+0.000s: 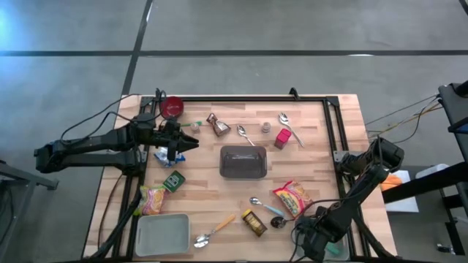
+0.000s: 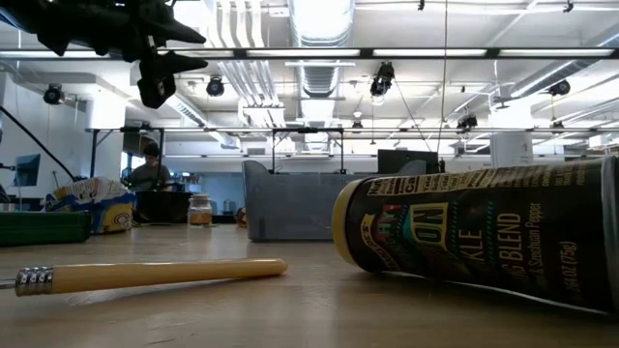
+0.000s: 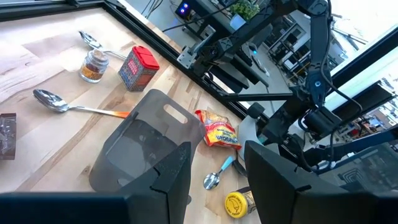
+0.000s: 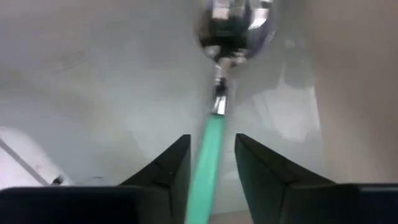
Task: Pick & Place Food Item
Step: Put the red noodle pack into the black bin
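My right gripper (image 1: 319,234) points down at the table's near right corner. In the right wrist view its fingers (image 4: 211,146) stand open on either side of a spoon's teal handle (image 4: 208,155), a narrow gap at each tip. The spoon's metal bowl (image 4: 236,28) lies ahead on a pale grey surface. My left gripper (image 1: 191,142) hovers open over the table's left side, nothing between its fingers (image 3: 217,155). A red-and-yellow noodle packet (image 1: 292,198) lies flat left of the right arm. A spice jar (image 1: 254,223) lies on its side near the front edge.
A dark grey container (image 1: 243,161) stands mid-table and a grey tray (image 1: 161,234) at the near left. Around them lie a snack bag (image 1: 153,197), a green box (image 1: 174,180), a red tin (image 1: 283,137), a red bowl (image 1: 173,107) and several spoons.
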